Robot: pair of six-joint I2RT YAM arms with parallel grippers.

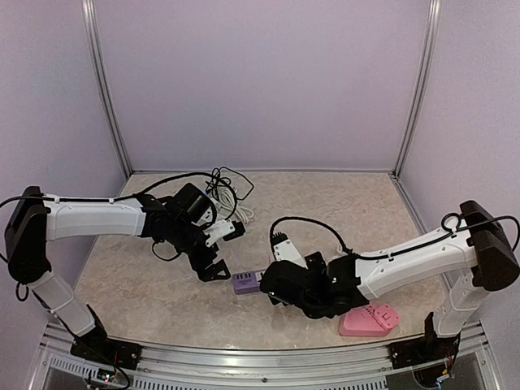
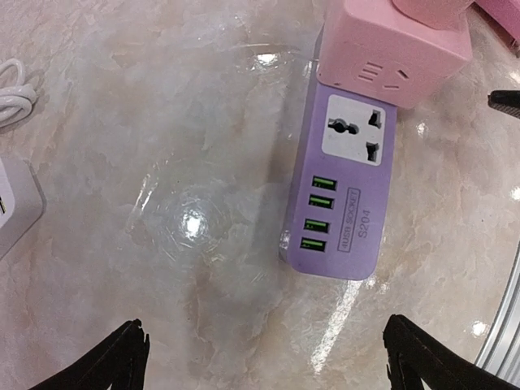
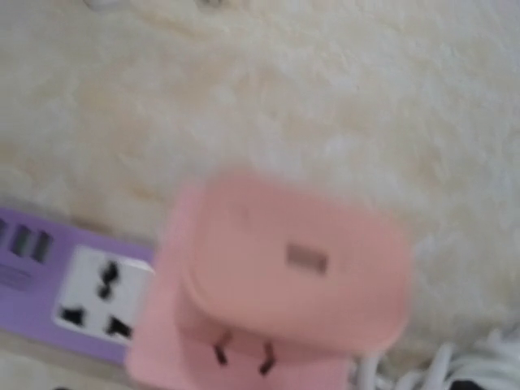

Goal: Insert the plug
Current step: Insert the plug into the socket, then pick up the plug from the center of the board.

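From the overhead camera I see the purple power strip [image 1: 245, 282] lying on the table [image 1: 357, 211], closer to the near edge than the far one and about midway between the left and right edges. My left arm reaches in from the left, and its fingers [image 1: 215, 270] hang just beside the strip's left end. In the left wrist view those fingers stand wide apart at the bottom of the picture, holding nothing, with bare table between them and the strip just ahead. That view shows the strip's top face well: four green ports in a row, then a white socket [image 2: 354, 128]. The pink plug [image 2: 390, 57] sits at the strip's far end, right against that socket. A paler pink piece [image 2: 426, 12] rises from the top of the plug. I cannot tell whether the plug is pushed fully home. The right wrist view is blurred. It shows the plug filling the middle, the strip and its white socket just to its left, and two dark marks low on the pink that could be slots or pins. The right arm's fingers [image 1: 272, 288] are over the strip's right end, buried under the black wrist in the overhead view, but they are wide apart, not closed on anything. A coiled white cable [image 1: 223, 191] lies near the far edge, left of centre. A second pink block [image 1: 370, 319] rests near the near edge on the right, under the right arm.
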